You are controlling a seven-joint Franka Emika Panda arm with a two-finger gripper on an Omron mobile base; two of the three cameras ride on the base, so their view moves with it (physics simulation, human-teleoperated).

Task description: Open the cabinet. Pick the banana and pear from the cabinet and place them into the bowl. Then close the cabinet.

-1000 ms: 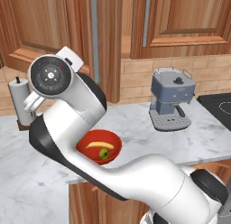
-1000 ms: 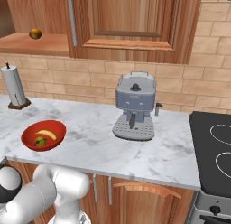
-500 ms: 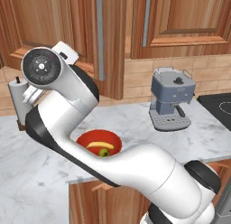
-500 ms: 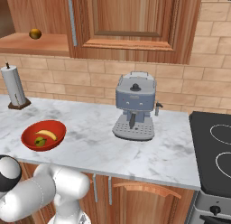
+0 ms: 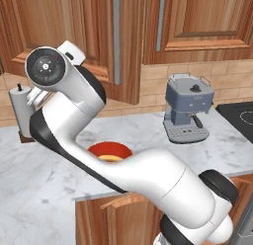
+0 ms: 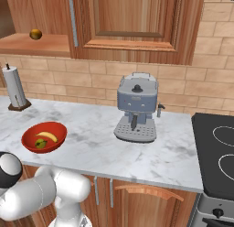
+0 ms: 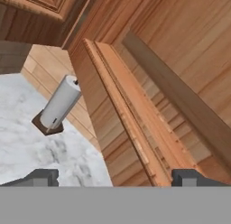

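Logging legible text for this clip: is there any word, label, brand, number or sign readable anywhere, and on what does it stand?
None. The coffee machine, paper-towel roll, bowl, cabinet doors and stove carry no readable print; the round cap on the arm's joint shows only tiny marks, no letters.

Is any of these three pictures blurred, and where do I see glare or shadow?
None is blurred. Right base view: the glossy red bowl carries a small highlight and casts a soft shadow on the marble counter. Hand view: the white paper-towel roll is sharp, evenly lit.
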